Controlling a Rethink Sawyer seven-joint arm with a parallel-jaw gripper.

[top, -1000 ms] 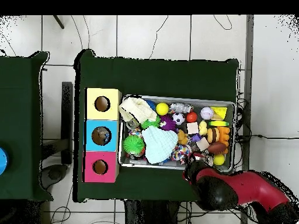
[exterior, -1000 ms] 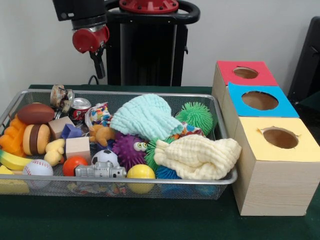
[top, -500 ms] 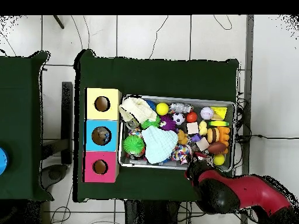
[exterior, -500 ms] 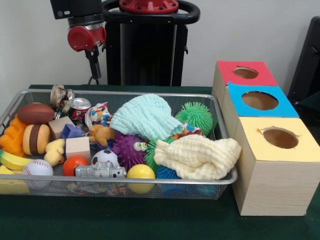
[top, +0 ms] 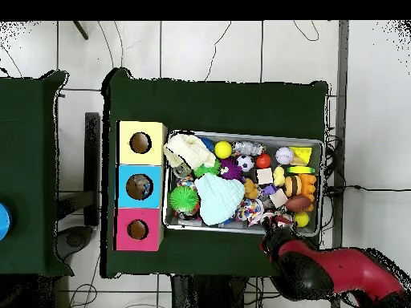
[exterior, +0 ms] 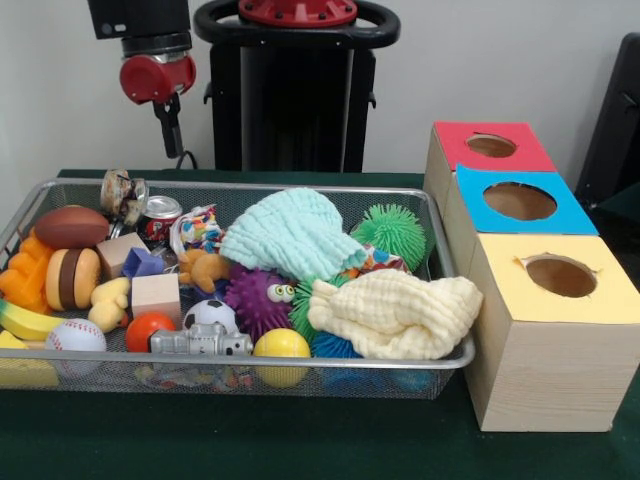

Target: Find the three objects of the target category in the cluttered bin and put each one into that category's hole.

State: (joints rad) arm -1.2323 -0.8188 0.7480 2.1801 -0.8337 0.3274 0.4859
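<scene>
Nearest, the wire bin (exterior: 452, 357) fills the frame's lower left, its toys heaped; which category is wanted is unclear. Farther, at upper left, the gripper (exterior: 172, 140) hangs above the bin's back-left corner, its grip unreadable.

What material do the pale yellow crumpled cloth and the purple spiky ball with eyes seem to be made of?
Pale yellow crumpled cloth: likely soft woven cotton, matte, with a waffle-like crinkle and limp folds. Purple spiky ball with eyes: probably soft rubber, with many thin spikes.
</scene>
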